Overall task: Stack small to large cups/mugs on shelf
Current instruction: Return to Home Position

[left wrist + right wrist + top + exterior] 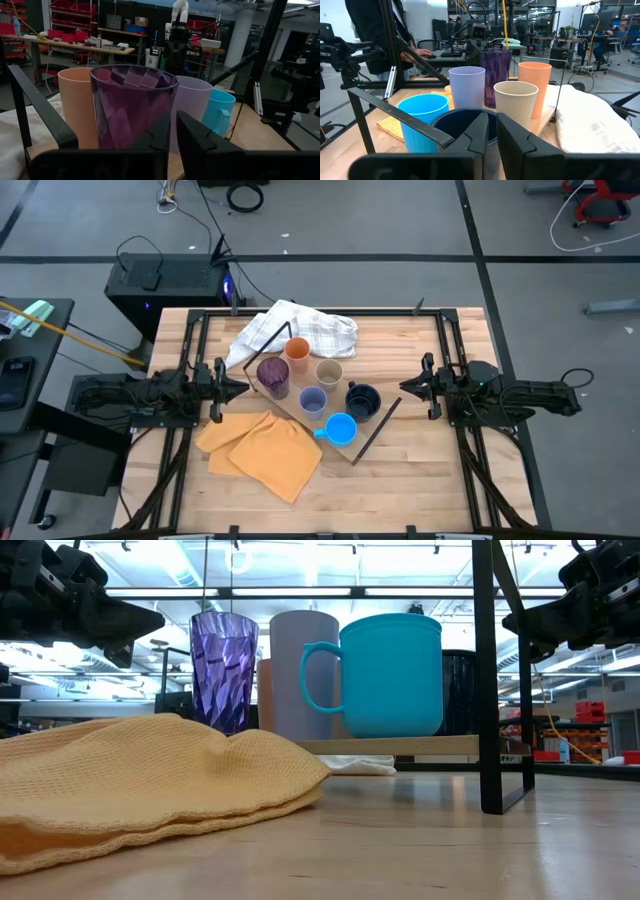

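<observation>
Six cups stand upright on the light-wood shelf board (420, 745), whose black wire frame (377, 430) rests on the table's middle. They are dark purple (273, 375), orange (297, 352), tan (329, 372), lavender (312, 402), a navy mug (362, 400) and a bright blue mug with a handle (341, 429). My left gripper (240, 387) hovers left of the purple cup (132, 107), fingers shut. My right gripper (405, 385) hovers right of the navy mug (462, 125), fingers shut. Neither touches a cup.
A yellow-orange cloth (262, 450) lies folded on the table near the shelf's left front. A white checked cloth (295, 330) lies bunched behind the cups. Black rails (190, 350) run along both table sides. A person (375, 30) stands beyond the table.
</observation>
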